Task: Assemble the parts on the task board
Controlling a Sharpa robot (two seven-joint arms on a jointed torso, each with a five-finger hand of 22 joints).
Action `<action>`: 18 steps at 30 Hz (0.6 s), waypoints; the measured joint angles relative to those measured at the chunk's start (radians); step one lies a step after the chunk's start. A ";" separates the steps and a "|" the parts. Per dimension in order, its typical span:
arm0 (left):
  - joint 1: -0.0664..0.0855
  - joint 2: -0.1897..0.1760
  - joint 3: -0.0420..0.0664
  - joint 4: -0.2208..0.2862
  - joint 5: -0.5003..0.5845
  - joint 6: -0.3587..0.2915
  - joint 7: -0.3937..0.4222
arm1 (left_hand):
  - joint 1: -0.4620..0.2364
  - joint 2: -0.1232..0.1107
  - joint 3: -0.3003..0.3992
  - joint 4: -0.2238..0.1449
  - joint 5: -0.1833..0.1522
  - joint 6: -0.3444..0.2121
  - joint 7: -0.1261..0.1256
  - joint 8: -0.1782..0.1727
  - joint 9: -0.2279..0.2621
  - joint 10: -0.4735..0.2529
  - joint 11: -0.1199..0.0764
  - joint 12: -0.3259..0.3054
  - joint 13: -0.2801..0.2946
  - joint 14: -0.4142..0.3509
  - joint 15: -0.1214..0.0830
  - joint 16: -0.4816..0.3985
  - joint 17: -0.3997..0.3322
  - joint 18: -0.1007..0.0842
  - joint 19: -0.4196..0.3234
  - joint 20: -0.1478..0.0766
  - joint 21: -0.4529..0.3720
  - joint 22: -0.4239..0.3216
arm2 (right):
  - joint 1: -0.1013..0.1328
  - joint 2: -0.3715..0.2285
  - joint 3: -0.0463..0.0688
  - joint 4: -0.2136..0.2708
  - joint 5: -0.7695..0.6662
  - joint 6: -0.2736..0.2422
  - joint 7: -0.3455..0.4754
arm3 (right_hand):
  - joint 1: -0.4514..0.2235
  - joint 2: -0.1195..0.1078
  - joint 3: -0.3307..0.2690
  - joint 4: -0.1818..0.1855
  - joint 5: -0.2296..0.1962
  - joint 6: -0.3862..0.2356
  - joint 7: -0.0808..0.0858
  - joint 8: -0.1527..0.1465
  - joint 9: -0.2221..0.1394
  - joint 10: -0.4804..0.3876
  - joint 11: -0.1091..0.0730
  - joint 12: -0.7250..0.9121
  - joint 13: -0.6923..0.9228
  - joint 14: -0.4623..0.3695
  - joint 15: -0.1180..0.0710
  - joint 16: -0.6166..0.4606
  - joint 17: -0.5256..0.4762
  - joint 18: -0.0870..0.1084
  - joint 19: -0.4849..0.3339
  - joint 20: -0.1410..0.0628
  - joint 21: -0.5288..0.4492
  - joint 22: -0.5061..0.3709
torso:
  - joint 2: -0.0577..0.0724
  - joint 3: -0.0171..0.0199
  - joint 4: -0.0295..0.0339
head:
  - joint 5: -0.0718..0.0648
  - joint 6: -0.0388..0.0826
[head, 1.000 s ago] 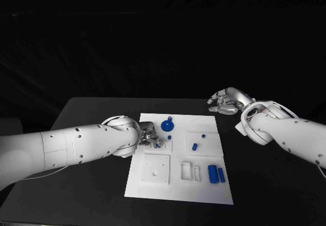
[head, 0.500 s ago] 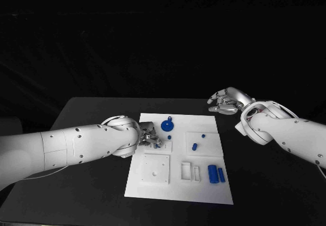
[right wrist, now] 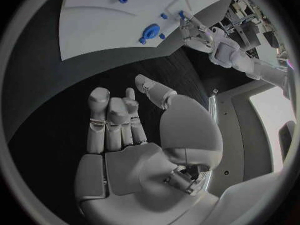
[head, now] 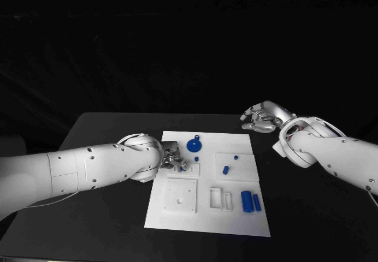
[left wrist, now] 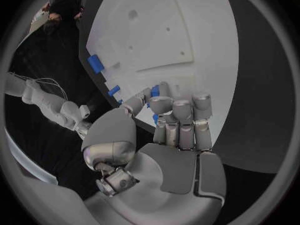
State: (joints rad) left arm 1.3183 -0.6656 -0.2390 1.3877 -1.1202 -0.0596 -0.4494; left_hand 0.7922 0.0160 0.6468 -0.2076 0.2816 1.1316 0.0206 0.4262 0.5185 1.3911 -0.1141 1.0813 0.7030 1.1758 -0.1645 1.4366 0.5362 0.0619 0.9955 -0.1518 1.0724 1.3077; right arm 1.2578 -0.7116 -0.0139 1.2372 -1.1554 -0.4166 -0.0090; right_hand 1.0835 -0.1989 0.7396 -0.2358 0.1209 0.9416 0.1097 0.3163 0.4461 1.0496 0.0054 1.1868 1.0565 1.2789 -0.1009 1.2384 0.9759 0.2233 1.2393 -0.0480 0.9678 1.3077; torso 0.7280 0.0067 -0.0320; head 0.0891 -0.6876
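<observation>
Two hands: above a black table [head: 102, 218].
Left hand [head: 175, 160]: fingers curled over white board [head: 206, 218], hold unclear.
Right hand [head: 265, 117]: curled, empty, beyond board.

Bare black table [head: 102, 218] around task board [head: 206, 221]

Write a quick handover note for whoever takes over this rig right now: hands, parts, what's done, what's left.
Left hand: over the task board at its left edge, fingers curled by small blue pieces; whether it holds one is unclear.
Right hand: over the bare table beyond the board's far right corner, holding nothing.
Parts: blue disc at the far end, two blue cylinders lying near right.
Left: most parts look unassembled.
</observation>
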 measured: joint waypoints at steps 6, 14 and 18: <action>0.001 0.001 0.001 0.000 -0.006 0.008 -0.001 | 0.000 0.000 0.000 0.000 0.000 0.000 0.000 -0.001 0.001 0.000 0.000 0.000 0.000 0.000 0.000 0.000 0.000 0.000 0.000 0.000 0.000 0.000 | 0.000 0.000 0.000 0.000 0.000 0.000 0.000 | 0.000 0.000 0.000 0.000 0.005 0.000 0.000 0.000 0.000 0.000 0.000 0.000 0.000 0.000 0.000 0.000 0.000 0.000 0.000 0.000 0.000 0.000 | 0.000 -0.0001 0.0000 | 0.001 -0.001; 0.001 0.003 0.001 0.000 -0.009 0.016 -0.002 | -0.001 0.001 0.000 0.000 -0.003 0.000 0.000 0.003 0.001 0.002 -0.002 0.006 0.000 0.000 0.000 0.004 0.000 0.000 0.000 0.000 0.004 0.000 | 0.000 0.000 0.000 0.000 0.000 0.000 0.000 | 0.000 0.000 -0.003 0.003 0.016 0.001 -0.001 0.000 0.000 0.000 0.000 0.000 -0.001 0.000 0.000 0.000 0.000 0.000 0.002 -0.002 0.000 0.000 | 0.000 -0.0001 -0.0003 | 0.001 -0.001; 0.001 0.003 0.001 0.000 -0.009 0.019 -0.002 | -0.007 0.007 0.000 0.000 -0.005 0.000 0.000 0.003 0.001 0.002 -0.002 0.006 0.001 0.000 0.000 0.004 0.001 0.000 0.000 0.000 0.004 0.000 | 0.000 0.000 0.000 0.000 0.000 0.000 0.000 | 0.000 0.000 -0.003 0.003 0.016 0.001 -0.001 0.000 0.000 0.000 0.000 0.000 -0.001 0.000 0.000 0.000 0.000 0.000 0.004 -0.001 0.000 0.000 | 0.000 -0.0001 -0.0005 | 0.000 -0.001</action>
State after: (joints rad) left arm 1.3195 -0.6622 -0.2381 1.3872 -1.1292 -0.0410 -0.4517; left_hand 0.7855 0.0228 0.6470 -0.2075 0.2765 1.1317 0.0206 0.4295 0.5197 1.3934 -0.1164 1.0872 0.7039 1.1761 -0.1642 1.4406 0.5369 0.0620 0.9955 -0.1518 1.0764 1.3075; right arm 1.2578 -0.7112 -0.0139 1.2370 -1.1553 -0.4163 -0.0090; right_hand 1.0835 -0.1989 0.7369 -0.2330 0.1367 0.9426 0.1087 0.3163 0.4461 1.0496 0.0054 1.1867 1.0556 1.2789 -0.1008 1.2384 0.9758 0.2233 1.2429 -0.0493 0.9677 1.3075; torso 0.7279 0.0066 -0.0325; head 0.0894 -0.6889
